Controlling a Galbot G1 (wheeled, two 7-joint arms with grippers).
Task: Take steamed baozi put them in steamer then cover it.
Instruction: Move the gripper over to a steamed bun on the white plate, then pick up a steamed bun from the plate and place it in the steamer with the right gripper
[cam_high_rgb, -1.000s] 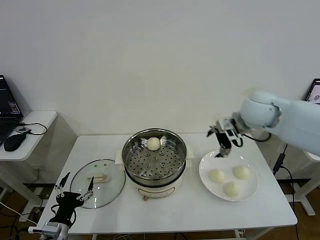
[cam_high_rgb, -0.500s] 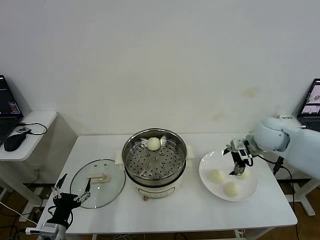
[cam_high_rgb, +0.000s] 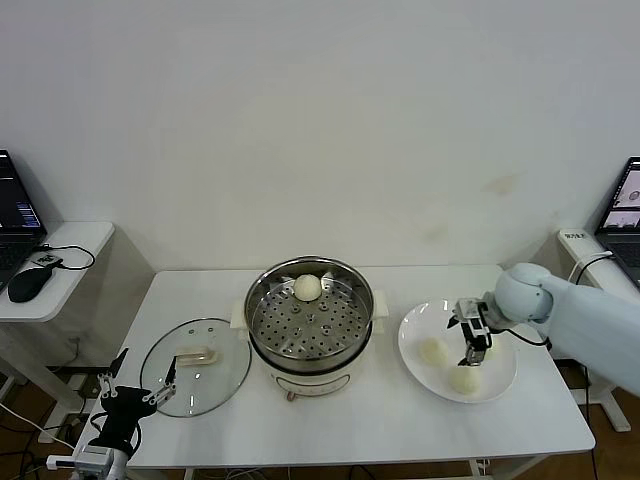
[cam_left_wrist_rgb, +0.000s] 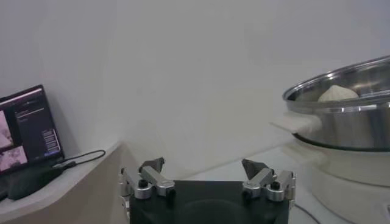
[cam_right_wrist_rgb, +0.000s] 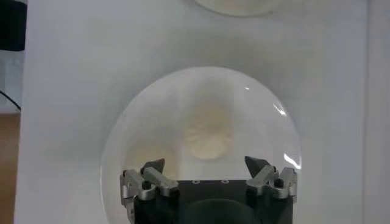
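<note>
From the head camera I see the steamer (cam_high_rgb: 309, 322) at the middle of the white bench (cam_high_rgb: 360, 425), uncovered, with one steamed baozi (cam_high_rgb: 307, 287) on the far side of its perforated tray. The cover (cam_high_rgb: 195, 365) lies flat on the bench just to the steamer's left. My right claw (cam_high_rgb: 474, 343) hangs low over the white plate (cam_high_rgb: 425, 372), right of the steamer, where I can make out two more buns (cam_high_rgb: 434, 351) beside it; the claw hides the spot directly beneath. My left claw (cam_high_rgb: 133, 392) is parked at the bench's front left corner, near the cover. On the left wrist camera, the left claw (cam_left_wrist_rgb: 203, 170) stands wide and empty, with the steamer (cam_left_wrist_rgb: 347, 112) and its bun beyond. On the right wrist camera, the right claw (cam_right_wrist_rgb: 205, 168) is spread wide, holding nothing, looking straight down on a bun (cam_right_wrist_rgb: 208, 135) on the plate (cam_right_wrist_rgb: 268, 125).
</note>
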